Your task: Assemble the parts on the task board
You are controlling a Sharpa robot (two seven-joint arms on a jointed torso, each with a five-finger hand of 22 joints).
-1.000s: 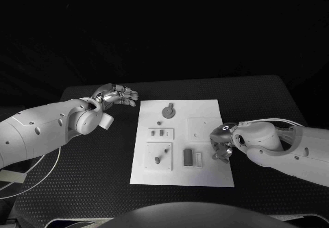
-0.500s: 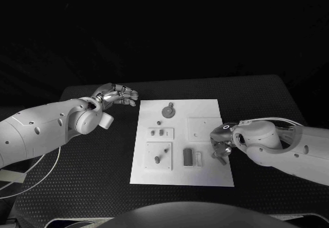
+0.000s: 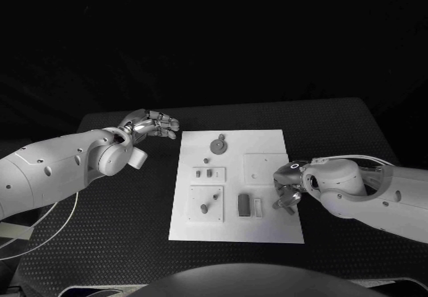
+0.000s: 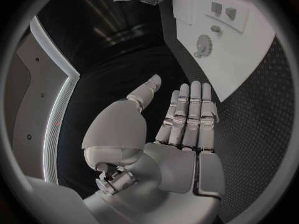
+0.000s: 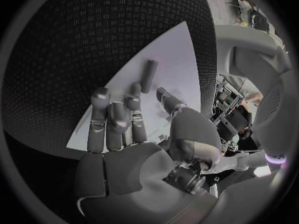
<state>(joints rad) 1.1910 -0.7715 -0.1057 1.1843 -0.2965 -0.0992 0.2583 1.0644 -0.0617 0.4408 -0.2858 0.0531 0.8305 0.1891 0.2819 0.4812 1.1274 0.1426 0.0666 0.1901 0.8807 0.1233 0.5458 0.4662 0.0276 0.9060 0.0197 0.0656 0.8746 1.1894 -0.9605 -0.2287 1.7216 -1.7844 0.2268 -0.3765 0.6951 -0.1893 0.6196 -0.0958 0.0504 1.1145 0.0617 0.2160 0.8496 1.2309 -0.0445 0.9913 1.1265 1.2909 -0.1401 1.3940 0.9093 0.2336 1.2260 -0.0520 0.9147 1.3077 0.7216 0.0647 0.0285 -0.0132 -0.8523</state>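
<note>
Two silver hands hold nothing: the left hand (image 3: pixel 151 124) hovers flat-fingered at upper left, the right hand (image 3: pixel 289 189) hangs loosely curled at the white rectangular task board's (image 3: pixel 268 139) right edge and should descend squarely onto the dark cylindrical peg (image 5: pixel 149 74) lying mid-frame.

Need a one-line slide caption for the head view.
Right hand over the task board's right edge; left hand open beside its far-left corner.

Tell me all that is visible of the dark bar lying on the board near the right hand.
The bar is a small dark oblong piece with rounded ends, matte in look. It lies flat on the white board, in its near part, lengthwise toward the robot, beside a pale slotted block. The right hand hovers close by; nothing touches the bar.
</note>
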